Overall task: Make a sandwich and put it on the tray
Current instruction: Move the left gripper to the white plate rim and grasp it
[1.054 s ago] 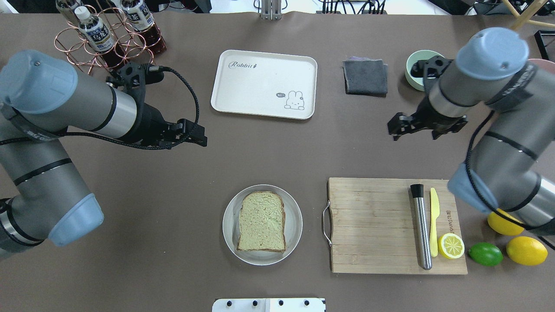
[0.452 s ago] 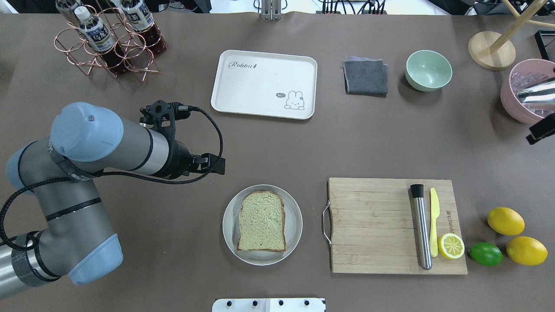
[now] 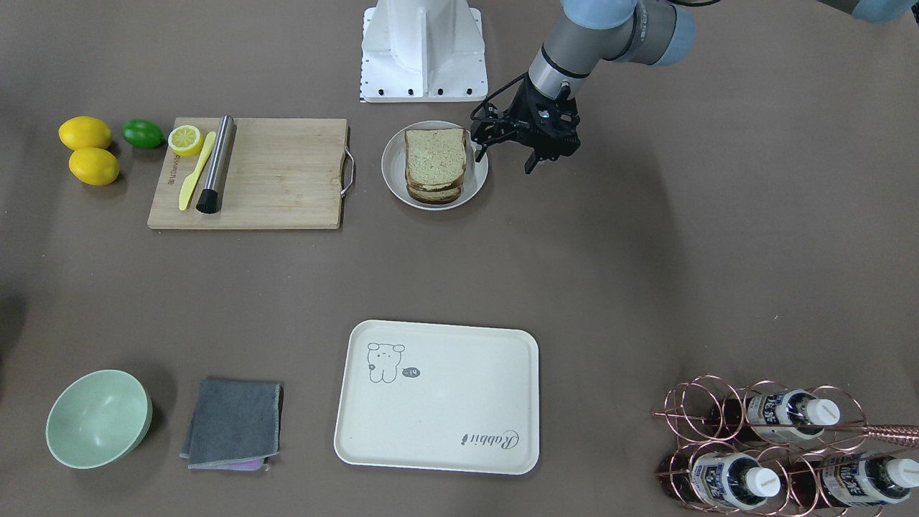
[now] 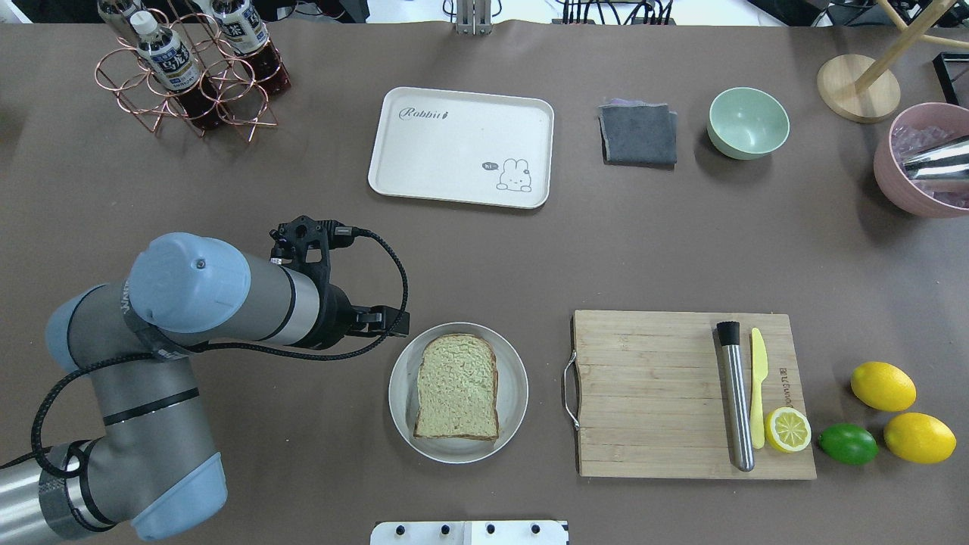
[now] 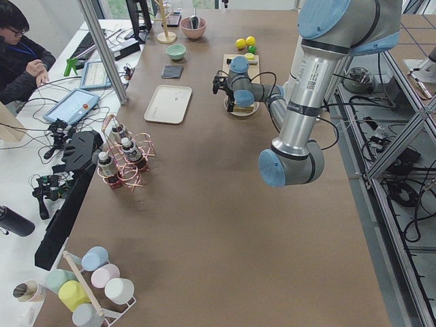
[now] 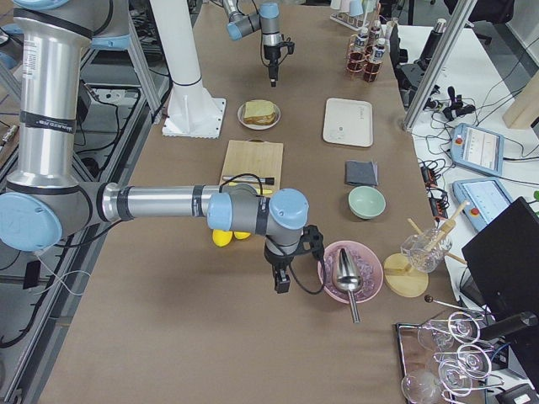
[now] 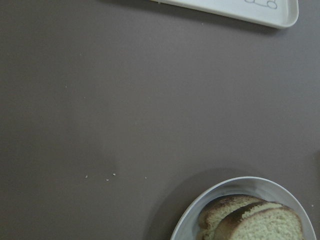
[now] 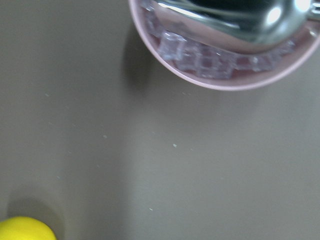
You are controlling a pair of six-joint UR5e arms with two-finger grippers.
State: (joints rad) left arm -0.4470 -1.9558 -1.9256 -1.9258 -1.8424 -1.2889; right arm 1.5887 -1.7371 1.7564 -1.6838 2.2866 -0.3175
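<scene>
The sandwich [image 4: 456, 386] lies on a small round white plate [image 4: 399, 393] at the front middle of the table. In the front-facing view it shows as stacked brown-crusted slices [image 3: 434, 164]; no egg filling shows. My left gripper [image 3: 503, 158] hangs open and empty just beside the plate's rim, on my left of it [image 4: 390, 322]. The left wrist view shows the bread [image 7: 260, 222] at its lower right. The cream tray [image 4: 462, 147] lies empty at the back middle. My right gripper [image 6: 282, 282] shows only in the right side view, near a pink bowl; it is open and empty.
A wooden cutting board [image 4: 651, 393] right of the plate holds a metal muddler [image 4: 736, 397], a yellow knife and a half lemon. Lemons and a lime [image 4: 848, 444] lie beside it. A grey cloth [image 4: 638, 135], green bowl [image 4: 748, 123], pink ice bowl [image 4: 920, 163] and bottle rack [image 4: 189, 68] stand at the back.
My left arm has swung toward the front and right, bringing its gripper down beside the plate. My right arm has pulled out of the overhead view to the right.
</scene>
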